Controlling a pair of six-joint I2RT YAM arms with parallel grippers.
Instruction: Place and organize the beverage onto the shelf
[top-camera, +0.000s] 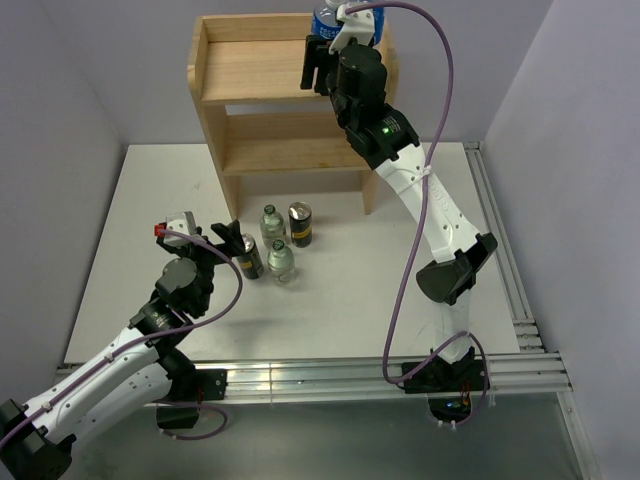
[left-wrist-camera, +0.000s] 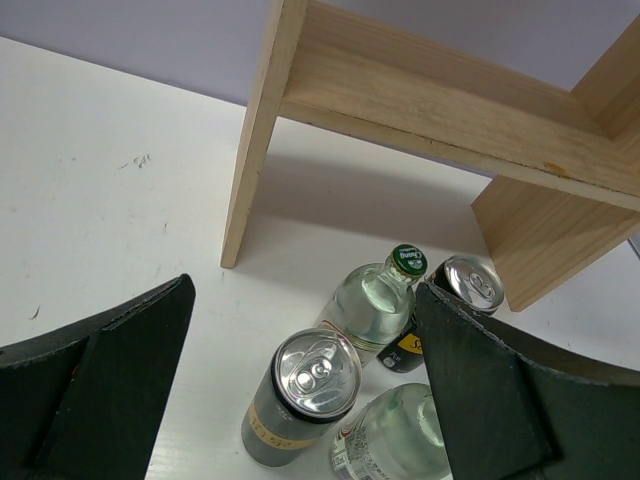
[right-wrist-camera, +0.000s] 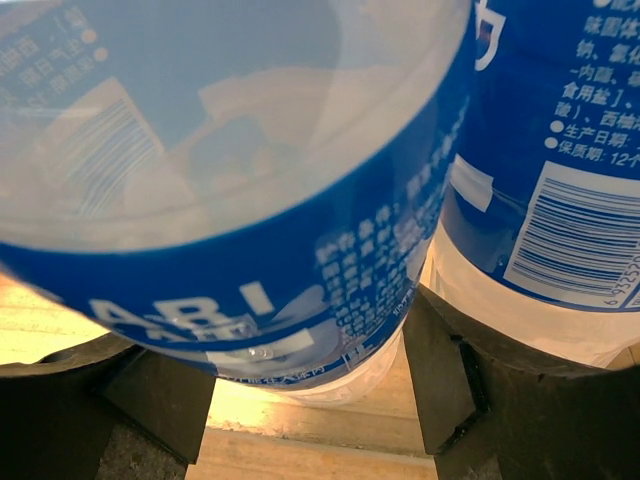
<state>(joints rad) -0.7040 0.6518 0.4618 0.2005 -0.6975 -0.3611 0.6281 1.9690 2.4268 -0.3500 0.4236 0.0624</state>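
The light wooden shelf (top-camera: 260, 70) stands at the back of the table. My right gripper (top-camera: 320, 60) is at the right end of its top tier, opening around a clear blue-labelled bottle (top-camera: 325, 20) whose base is just over the board (right-wrist-camera: 300, 420). A second blue-labelled bottle (right-wrist-camera: 560, 150) stands right beside it. On the table in front of the shelf are two dark cans (top-camera: 248, 256) (top-camera: 300, 224) and two clear glass bottles (top-camera: 271, 222) (top-camera: 282, 260). My left gripper (top-camera: 235, 240) is open and hovers over the near can (left-wrist-camera: 300, 390), touching nothing.
The shelf's lower tier (top-camera: 290, 150) and its left side panel (left-wrist-camera: 255, 140) are just behind the drinks. A metal rail (top-camera: 500, 230) runs along the table's right edge and grey walls close in on both sides.
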